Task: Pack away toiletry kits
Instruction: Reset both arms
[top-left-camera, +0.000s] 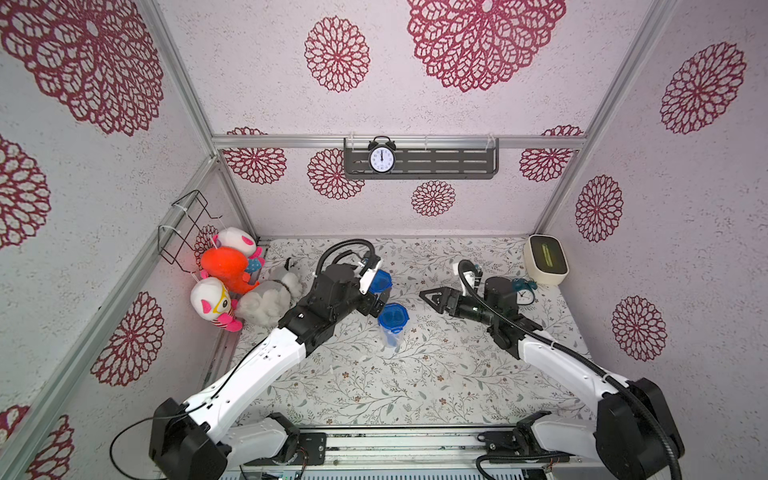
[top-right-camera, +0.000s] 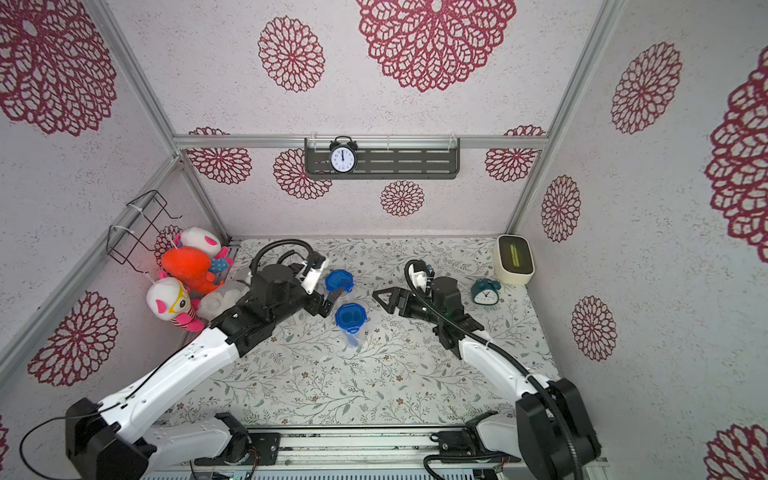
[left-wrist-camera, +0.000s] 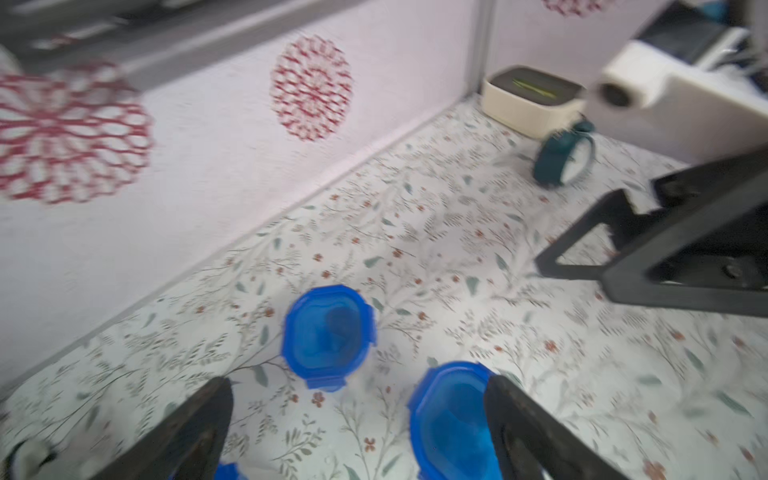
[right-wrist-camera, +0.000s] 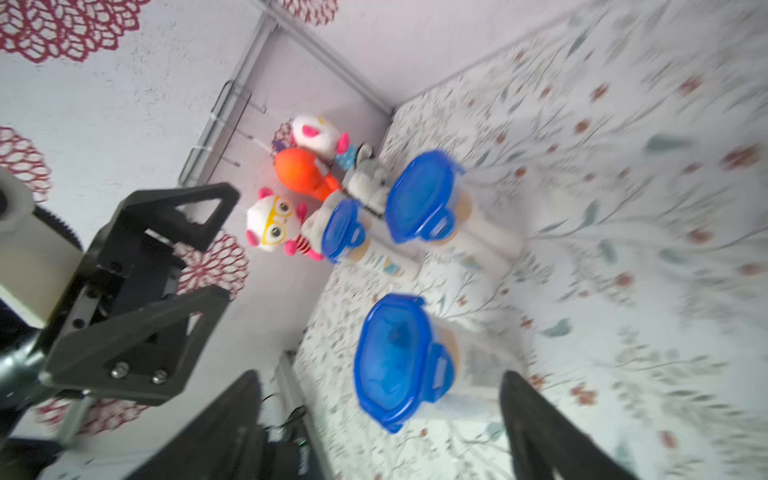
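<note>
Three lidded cups stand upright and close together near the middle of the table (top-left-camera: 374, 386). The centre cup (top-left-camera: 392, 318) has its blue lid on and stands apart from both arms in the top right view. The back cup (top-left-camera: 381, 279) is just at its 11 o'clock, lid on, partly covered by the left wrist. The left cup (right-wrist-camera: 343, 230) is toward 9 o'clock, under the left arm, and is best seen in the right wrist view. The contents are pale and too blurred to name. The left gripper (left-wrist-camera: 358, 381) hovers over the cups with its fingers wide, holding nothing. One finger overlaps the centre cup's lid in the wrist view, and contact cannot be told. The right gripper (right-wrist-camera: 380, 376) has its fingers wide and empty, at 2 o'clock of the centre cup, near but apart. Plush toys (top-left-camera: 232, 286) sit in the 10 o'clock corner and a teal clock (top-left-camera: 524, 291) at 2 o'clock.
</note>
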